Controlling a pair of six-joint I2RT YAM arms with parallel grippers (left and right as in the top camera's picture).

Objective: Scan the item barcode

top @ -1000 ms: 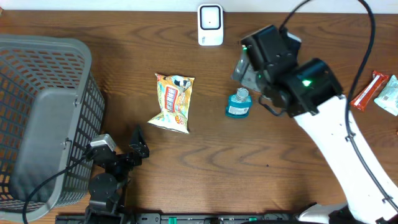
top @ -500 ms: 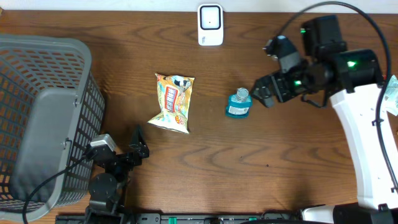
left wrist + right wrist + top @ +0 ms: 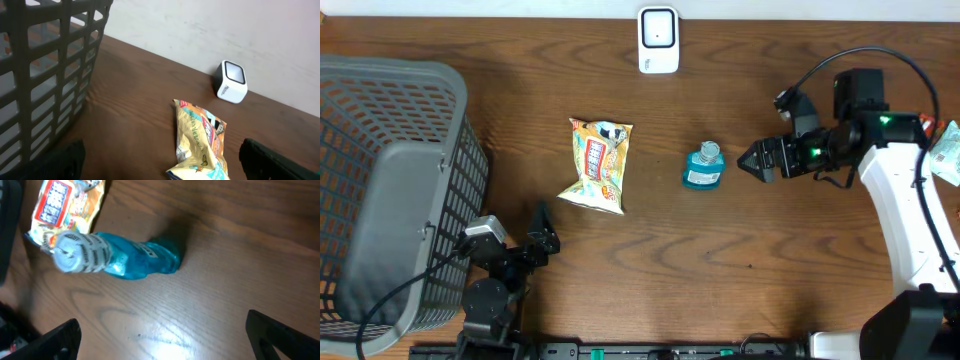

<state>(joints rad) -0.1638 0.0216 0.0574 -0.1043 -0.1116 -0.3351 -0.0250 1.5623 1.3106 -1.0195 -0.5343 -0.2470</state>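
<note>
- Two pincers gape empty: left gripper (image 3: 546, 232), right gripper (image 3: 752, 160).
- Blue bottle (image 3: 703, 172): cap print too blurred.
- Snack bag (image 3: 597, 165): red label, unreadable.

We see the bench (image 3: 650, 250) lit evenly and fairly brightly from above, with a soft shadow beside the basket (image 3: 420, 180). In the right wrist view, pale glare sits on the wood below the blue bottle (image 3: 145, 262), and its cap looks blurred. The left wrist view is dimmer and soft.

The right gripper (image 3: 750, 160) is pulling back from above the blue bottle (image 3: 704, 170), lowering to the bottle's right side, open jaws facing it.
</note>
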